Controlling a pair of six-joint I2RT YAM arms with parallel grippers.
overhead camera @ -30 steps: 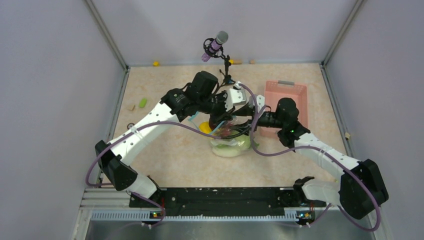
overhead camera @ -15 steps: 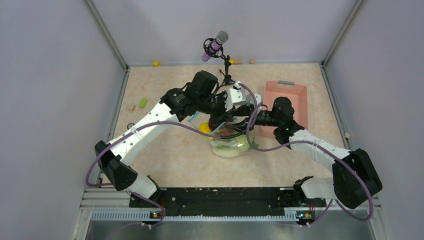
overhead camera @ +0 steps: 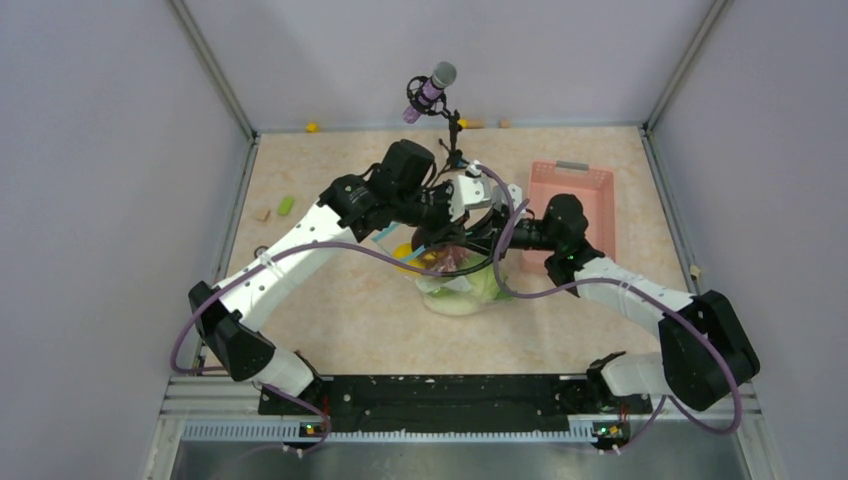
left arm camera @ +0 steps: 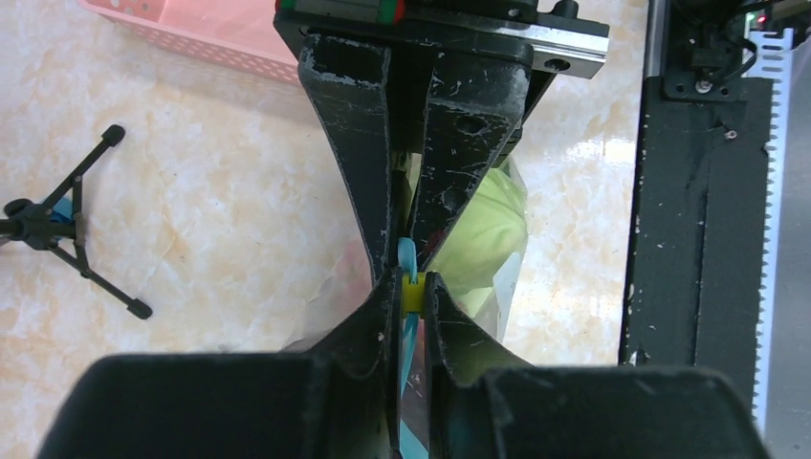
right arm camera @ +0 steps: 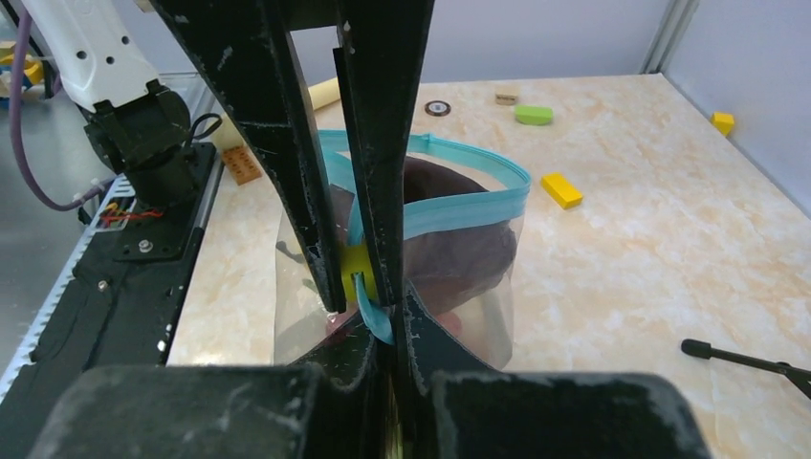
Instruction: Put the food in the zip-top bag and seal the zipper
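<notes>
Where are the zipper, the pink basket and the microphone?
zipper (right arm camera: 469,212), right wrist view, on the blue strip's near band.
pink basket (overhead camera: 607,210), top external view, on its right wall.
microphone (overhead camera: 442,74), top external view, on its head.

The zip-top bag (overhead camera: 455,285), clear and crinkled, is standing mouth-up at mid-table, holding the food. A pale green cabbage (left arm camera: 483,239) and a white oblong vegetable (overhead camera: 452,304) are lying lowest, with a dark red piece (right arm camera: 449,253) above them. A yellow-orange fruit (overhead camera: 405,253) is showing at its edge. The light blue zipper (right arm camera: 478,196) is gaping in 1 loop beyond its yellow slider (right arm camera: 354,268).
</notes>
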